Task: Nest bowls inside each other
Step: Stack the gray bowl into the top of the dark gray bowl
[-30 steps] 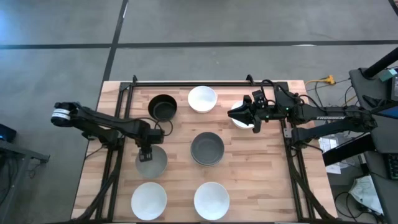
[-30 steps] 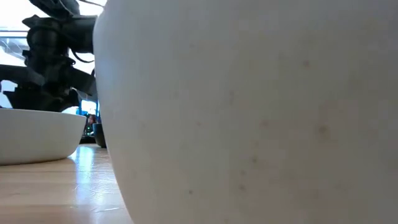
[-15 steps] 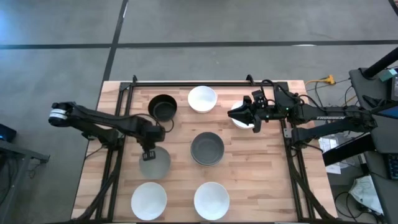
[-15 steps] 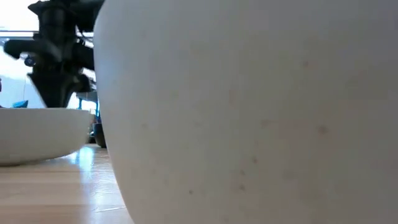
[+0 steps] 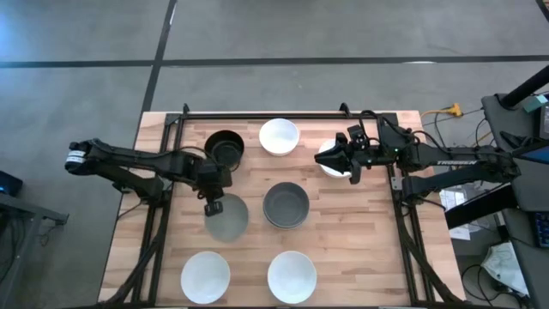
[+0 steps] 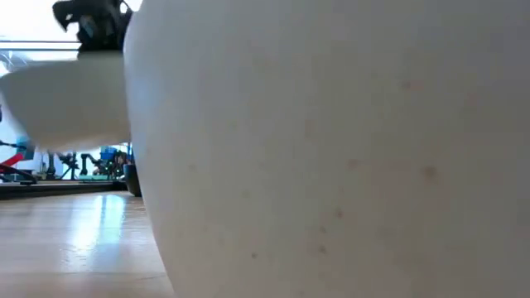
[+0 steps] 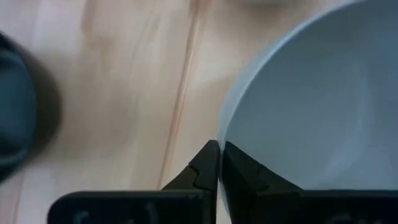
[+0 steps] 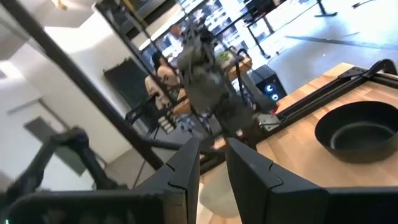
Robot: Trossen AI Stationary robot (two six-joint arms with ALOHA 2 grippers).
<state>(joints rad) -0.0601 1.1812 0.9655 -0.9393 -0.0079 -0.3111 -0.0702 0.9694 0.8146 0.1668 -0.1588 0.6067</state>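
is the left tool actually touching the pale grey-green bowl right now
Touching. The left wrist view shows the left tool shut on the rim of the pale grey-green bowl, one finger on each side of its wall, with no gap.

The left arm reaches from the left edge toward the middle of the bench, its left pincer (image 5: 214,206) pointing down with its 2 fingers (image 7: 208,171) pressed together on a bowl rim. The right arm comes in from the right at the far side, stretched leftward, and its right pincer (image 5: 330,157) has its fingers (image 8: 186,168) set a narrow gap apart.
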